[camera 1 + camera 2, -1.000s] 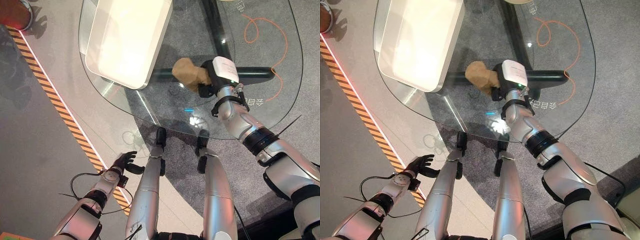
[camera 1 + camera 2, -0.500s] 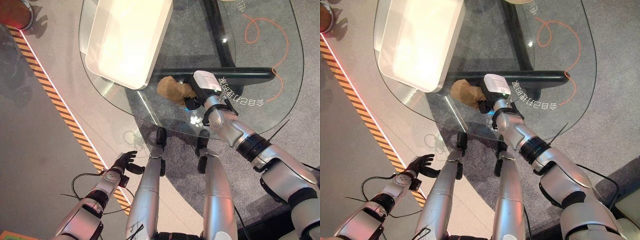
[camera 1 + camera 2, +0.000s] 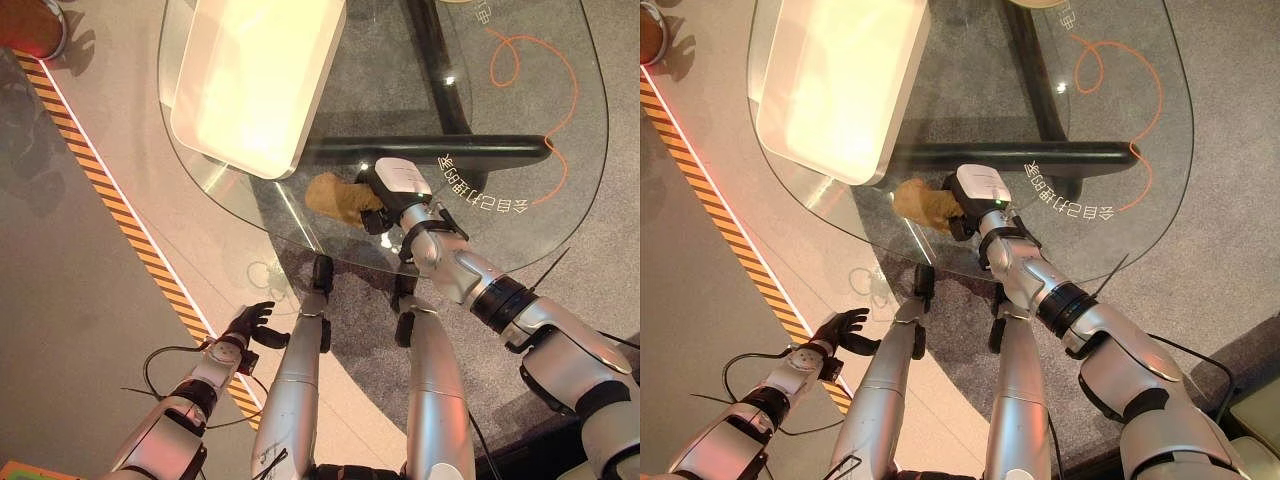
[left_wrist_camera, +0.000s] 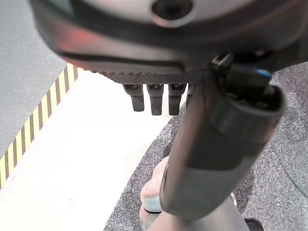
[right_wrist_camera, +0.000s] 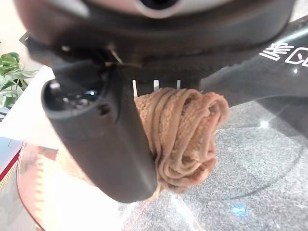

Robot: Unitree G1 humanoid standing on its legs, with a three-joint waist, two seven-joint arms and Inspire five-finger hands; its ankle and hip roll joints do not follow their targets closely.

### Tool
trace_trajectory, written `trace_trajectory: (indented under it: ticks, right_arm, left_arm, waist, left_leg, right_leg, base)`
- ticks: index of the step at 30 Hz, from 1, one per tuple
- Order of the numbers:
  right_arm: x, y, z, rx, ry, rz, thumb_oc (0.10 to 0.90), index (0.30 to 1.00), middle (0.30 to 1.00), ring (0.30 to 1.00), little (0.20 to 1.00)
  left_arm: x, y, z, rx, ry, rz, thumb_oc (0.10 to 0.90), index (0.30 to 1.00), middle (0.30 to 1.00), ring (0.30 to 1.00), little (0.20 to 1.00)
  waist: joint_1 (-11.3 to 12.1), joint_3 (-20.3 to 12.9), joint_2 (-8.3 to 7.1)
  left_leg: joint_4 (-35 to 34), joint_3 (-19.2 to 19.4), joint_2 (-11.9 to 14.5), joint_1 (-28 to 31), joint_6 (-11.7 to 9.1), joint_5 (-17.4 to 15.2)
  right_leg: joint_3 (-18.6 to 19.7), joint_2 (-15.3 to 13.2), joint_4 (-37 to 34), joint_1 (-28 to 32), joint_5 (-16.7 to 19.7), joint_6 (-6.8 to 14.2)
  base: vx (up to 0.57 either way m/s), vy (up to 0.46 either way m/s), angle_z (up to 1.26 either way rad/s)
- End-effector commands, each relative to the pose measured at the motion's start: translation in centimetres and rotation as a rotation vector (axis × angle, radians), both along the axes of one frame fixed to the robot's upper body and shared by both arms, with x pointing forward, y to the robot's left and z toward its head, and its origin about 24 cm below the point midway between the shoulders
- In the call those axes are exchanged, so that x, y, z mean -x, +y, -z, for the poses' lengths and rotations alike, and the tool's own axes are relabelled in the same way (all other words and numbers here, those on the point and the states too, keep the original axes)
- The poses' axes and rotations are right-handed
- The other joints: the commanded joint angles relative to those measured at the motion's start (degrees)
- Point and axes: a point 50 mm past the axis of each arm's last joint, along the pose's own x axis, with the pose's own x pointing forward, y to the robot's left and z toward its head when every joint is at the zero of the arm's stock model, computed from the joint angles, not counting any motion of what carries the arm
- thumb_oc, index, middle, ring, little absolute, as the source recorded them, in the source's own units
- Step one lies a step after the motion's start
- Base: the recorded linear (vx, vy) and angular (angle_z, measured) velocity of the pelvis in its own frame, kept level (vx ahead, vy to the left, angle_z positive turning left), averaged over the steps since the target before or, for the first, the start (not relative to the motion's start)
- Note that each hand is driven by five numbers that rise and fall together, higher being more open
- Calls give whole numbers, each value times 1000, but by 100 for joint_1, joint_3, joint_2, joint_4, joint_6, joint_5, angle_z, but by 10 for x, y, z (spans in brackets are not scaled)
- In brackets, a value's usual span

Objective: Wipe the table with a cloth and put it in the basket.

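The right robot hand [image 3: 385, 195], fingers clenched round the cloth [image 3: 333, 196], had dragged it across the glass bench [image 3: 560, 110] toward the near edge, so wiping continued; the basket [image 3: 255, 80] waited beside.

Bright overhead light washes out the white basket [image 3: 255, 80] and throws small glints on the glass table [image 3: 560, 190]. Soft shadows fall on the floor. Both wrist views blur close up.
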Motion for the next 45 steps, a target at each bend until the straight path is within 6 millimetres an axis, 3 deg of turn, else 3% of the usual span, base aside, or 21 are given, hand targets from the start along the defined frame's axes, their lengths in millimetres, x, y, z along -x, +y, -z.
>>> trace_trajectory:
  ticks: [1, 6, 11, 14, 19, 21, 22, 29, 34, 40, 45]
  right_arm:
    - [20, 42, -16, -40, -101, -227, 100, 300, 300, 300, 200]
    - [14, 30, -16, -138, -135, -127, 100, 300, 300, 300, 200]
    - [7, 11, -19, -302, -176, -3, 100, 300, 300, 300, 200]
    - [3, -7, -23, -450, -216, 98, 100, 300, 300, 300, 200]
    - [0, -22, -33, -599, -262, 182, 100, 300, 300, 300, 200]
    - [0, -29, -39, -676, -293, 220, 100, 300, 300, 300, 200]
    - [0, -30, -40, -682, -295, 224, 100, 300, 300, 300, 200]
    - [11, -45, -51, -811, -390, 242, 100, 300, 300, 300, 200]
    - [18, -50, -57, -849, -433, 218, 100, 300, 300, 300, 200]
    - [39, -49, -66, -933, -531, 102, 100, 300, 300, 300, 200]
    - [58, -38, -78, -962, -603, -31, 100, 300, 300, 300, 200]
  left_arm:
    - [11, 6, 11, 9, 37, -54, 800, 900, 900, 900, 900]
    - [7, 8, 6, 119, -22, -168, 800, 900, 900, 900, 900]
    - [-4, 18, -11, 283, -197, -388, 800, 900, 900, 900, 900]
    - [-11, 29, -28, 414, -337, -582, 800, 900, 900, 900, 900]
    - [-15, 44, -45, 511, -469, -742, 800, 900, 900, 900, 900]
    - [-23, 52, -66, 553, -589, -793, 800, 900, 900, 900, 900]
    - [-23, 52, -67, 558, -596, -794, 800, 900, 900, 900, 900]
    - [-44, 55, -130, 618, -877, -764, 800, 900, 900, 900, 900]
    - [-47, 56, -153, 696, -982, -740, 800, 900, 900, 900, 900]
    - [-43, 44, -182, 820, -1135, -645, 800, 900, 900, 900, 900]
    - [-37, 23, -209, 939, -1246, -487, 800, 900, 900, 900, 900]
  waist:
    - [-17, -123, 61]
    - [-28, -123, 58]
    - [1, -123, 51]
    - [26, -123, 51]
    - [68, -123, 52]
    - [56, -123, 27]
    - [55, -123, 24]
    - [-27, -123, -57]
    - [-75, -123, -94]
    - [-162, -123, -141]
    - [-208, -123, -152]
  left_leg:
    - [349, 519, -283, 46, 290, -262]
    - [349, 528, -275, 69, 283, -253]
    - [373, 522, -253, 76, 286, -272]
    - [433, 498, -248, 70, 292, -302]
    - [513, 455, -249, 48, 307, -341]
    - [557, 459, -226, 30, 315, -361]
    - [562, 460, -223, 27, 315, -362]
    - [615, 429, -212, -17, 342, -413]
    - [634, 425, -205, -30, 348, -438]
    - [660, 429, -199, -26, 367, -498]
    - [673, 445, -207, -18, 386, -555]
  right_leg:
    - [-336, 266, -387, 347, -4, -1]
    - [-319, 257, -377, 357, 7, 0]
    - [-337, 229, -309, 345, -24, 4]
    - [-344, 203, -209, 315, -56, 0]
    - [-336, 215, -68, 279, -108, -14]
    - [-306, 252, 5, 248, -135, -30]
    - [-301, 255, 11, 245, -136, -31]
    - [-237, 336, 100, 203, -182, -23]
    - [-222, 350, 113, 199, -204, -22]
    - [-168, 390, 155, 201, -243, -4]
    - [-140, 411, 169, 211, -279, 16]
  base:
    - [0, 0, 0]
    - [0, 0, 0]
    - [0, 0, 0]
    - [0, 0, 0]
    - [0, 0, 0]
    - [0, 0, 0]
    - [0, 0, 0]
    - [1, -2, 0]
    - [2, 0, -1]
    - [8, 1, -2]
    - [0, 0, 0]
